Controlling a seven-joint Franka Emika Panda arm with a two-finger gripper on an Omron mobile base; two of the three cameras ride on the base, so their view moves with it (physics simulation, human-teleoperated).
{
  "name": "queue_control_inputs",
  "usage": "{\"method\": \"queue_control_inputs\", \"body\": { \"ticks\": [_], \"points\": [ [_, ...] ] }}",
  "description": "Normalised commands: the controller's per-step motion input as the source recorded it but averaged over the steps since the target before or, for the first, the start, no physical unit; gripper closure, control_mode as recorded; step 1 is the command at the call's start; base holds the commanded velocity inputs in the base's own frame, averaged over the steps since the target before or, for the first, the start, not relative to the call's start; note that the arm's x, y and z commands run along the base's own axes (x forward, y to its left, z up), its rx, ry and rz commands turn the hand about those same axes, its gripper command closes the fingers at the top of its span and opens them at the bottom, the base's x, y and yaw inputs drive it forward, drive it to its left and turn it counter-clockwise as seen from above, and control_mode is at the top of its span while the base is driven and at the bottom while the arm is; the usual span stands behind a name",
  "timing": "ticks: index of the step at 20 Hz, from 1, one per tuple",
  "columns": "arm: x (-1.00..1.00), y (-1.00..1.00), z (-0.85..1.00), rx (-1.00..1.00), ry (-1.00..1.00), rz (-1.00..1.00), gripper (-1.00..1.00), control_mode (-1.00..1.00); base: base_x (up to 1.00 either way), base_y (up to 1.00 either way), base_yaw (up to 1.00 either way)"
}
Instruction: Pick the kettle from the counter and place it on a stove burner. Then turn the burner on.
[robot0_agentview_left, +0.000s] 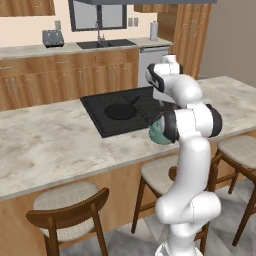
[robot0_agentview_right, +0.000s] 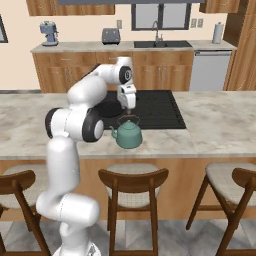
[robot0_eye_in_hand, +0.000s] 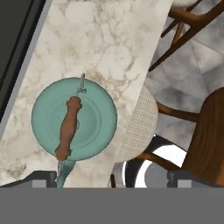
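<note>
The teal-green kettle (robot0_agentview_right: 128, 135) stands upright on the counter (robot0_agentview_right: 215, 120) near its front edge, just in front of the black stove (robot0_agentview_right: 155, 107). My gripper (robot0_agentview_right: 129, 107) hangs a little above the kettle's brown arched handle (robot0_eye_in_hand: 70, 126), pointing down, open and holding nothing. In the hand view the kettle (robot0_eye_in_hand: 74, 118) is seen from above, left of the middle between my wide-apart fingertips (robot0_eye_in_hand: 43, 178). In the left base view my arm hides most of the kettle (robot0_agentview_left: 157, 133). The stove burner grate (robot0_agentview_left: 107, 125) lies just beyond it.
A black frying pan (robot0_agentview_left: 120, 111) rests on the stove's left part. Wooden stools (robot0_agentview_right: 131, 186) stand under the counter's front edge, one directly below the kettle (robot0_eye_in_hand: 141, 118). The back wall has a sink (robot0_agentview_right: 161, 44) and toaster (robot0_agentview_right: 110, 36).
</note>
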Motion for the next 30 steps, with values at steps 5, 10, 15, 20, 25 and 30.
{"method": "queue_control_inputs", "body": {
  "ticks": [5, 10, 15, 20, 25, 30],
  "points": [
    [0.52, 0.00, -0.22, 0.00, 0.00, 0.00, -1.00, -1.00, 0.00, 0.00, 0.00],
    [0.37, -0.02, -0.41, 0.00, 0.00, 0.00, -1.00, -1.00, 0.00, 0.00, 0.00],
    [0.28, -0.08, -0.38, 0.00, 0.00, 0.00, -1.00, -1.00, 0.00, 0.00, 0.00],
    [0.18, -0.12, -0.30, 0.00, 0.00, 0.00, -1.00, -1.00, 0.00, 0.00, 0.00],
    [-0.09, -0.14, -0.10, 0.00, 0.00, 0.00, -1.00, -1.00, 0.00, 0.00, 0.00],
    [-0.59, -0.15, 0.00, 0.01, -0.03, 0.00, -1.00, -1.00, 0.00, 0.00, 0.00]
  ]
}}
